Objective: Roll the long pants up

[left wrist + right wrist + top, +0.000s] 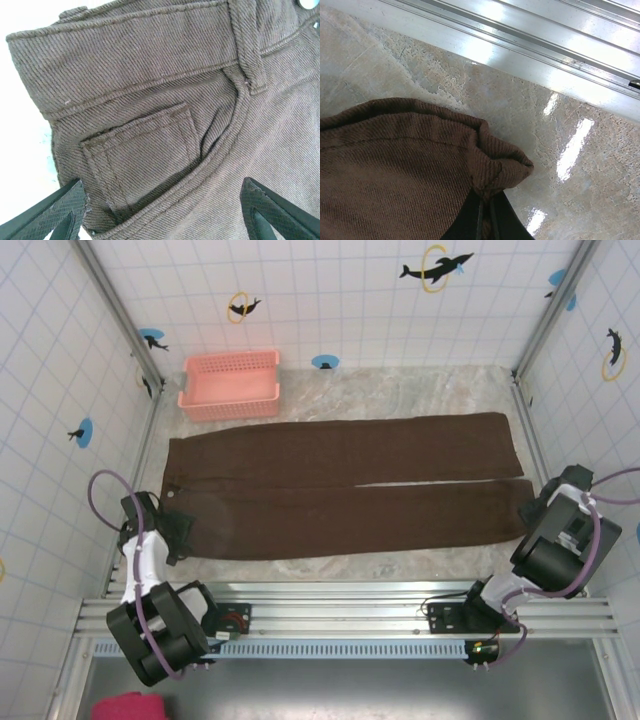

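Right gripper (485, 222): fingers pressed together on the bunched hem corner of the dark brown soft-fabric long pants (395, 165). The corner puckers up off the pale marble-look tabletop (580, 165).
Left gripper (160, 215): spread wide, black textured fingertips (55, 210) either side of the front pocket, below the waistband. Can't tell if they touch the cloth.
Left wrist adds: twill weave, pocket stitching, belt loop (247, 45).
Right wrist adds: silver aluminium rail (520, 35) beyond the hem.
Top view adds: right gripper at the near leg's hem, left gripper at the near waist corner. Long pants flat, waist left, legs side by side running right.
Surroundings: pink plastic rectangular basket (230, 385) just beyond the waist end.
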